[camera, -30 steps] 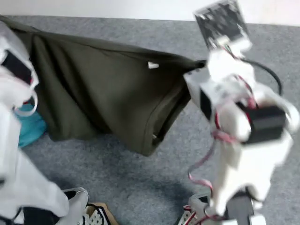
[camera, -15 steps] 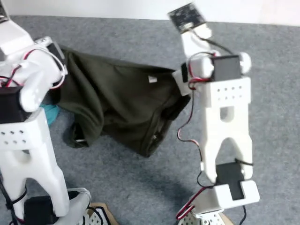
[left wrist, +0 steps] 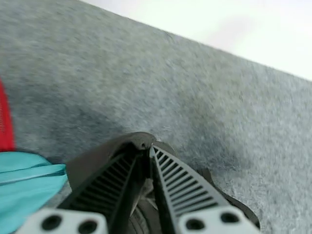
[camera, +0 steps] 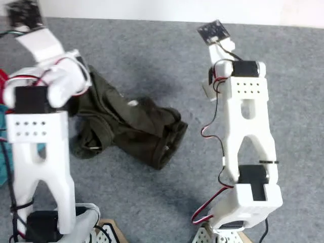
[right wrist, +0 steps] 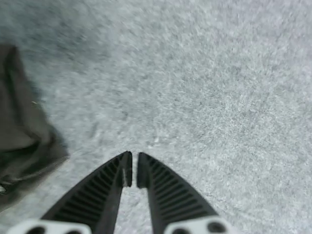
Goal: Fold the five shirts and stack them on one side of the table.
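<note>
A dark olive shirt [camera: 136, 131] lies in a crumpled heap on the grey table, left of centre. My left gripper [left wrist: 145, 148] is shut on a fold of this olive shirt [left wrist: 90, 161], which wraps around its fingertips at the heap's left end. My right gripper [right wrist: 130, 168] is shut with nothing in it, a little above bare table to the right of the heap. The shirt's edge [right wrist: 19, 131] is apart from its fingers.
A teal shirt [left wrist: 24, 180] and a red one [left wrist: 4, 122] lie at the table's left edge beside the left arm [camera: 38, 116]. The right arm [camera: 245, 121] stands over the right half. Bare grey table [camera: 152, 45] stretches behind the heap.
The right gripper let go of the olive shirt, which had been stretched between both arms. It dropped into a heap. The left arm swung inward and down, still holding it.
</note>
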You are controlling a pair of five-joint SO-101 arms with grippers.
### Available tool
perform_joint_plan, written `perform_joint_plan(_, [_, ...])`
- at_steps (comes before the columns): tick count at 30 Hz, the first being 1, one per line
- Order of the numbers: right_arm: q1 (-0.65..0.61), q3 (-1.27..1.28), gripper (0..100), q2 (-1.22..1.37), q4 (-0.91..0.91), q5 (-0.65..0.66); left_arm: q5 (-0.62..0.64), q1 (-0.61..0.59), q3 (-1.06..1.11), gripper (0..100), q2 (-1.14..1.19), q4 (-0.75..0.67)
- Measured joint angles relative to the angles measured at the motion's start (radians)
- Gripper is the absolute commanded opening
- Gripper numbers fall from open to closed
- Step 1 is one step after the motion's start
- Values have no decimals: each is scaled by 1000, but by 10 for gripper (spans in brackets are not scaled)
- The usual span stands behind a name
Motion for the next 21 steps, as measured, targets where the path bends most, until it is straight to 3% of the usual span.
perform_joint_plan(4, [-2, 92, 72, 3, -66, 15, 0, 34, 137, 7, 0, -130])
perform_joint_plan(9, [-109, 146, 99, 3, -101, -8, 0, 38, 281, 7, 2, -273])
perform_joint_plan(17, [-255, 209, 98, 3, -318, -250, -2, -11, 416, 7, 2, -302])
perform_joint_plan(21, [-315, 281, 98, 3, -463, -296, -2, -54, 463, 7, 2, -308])
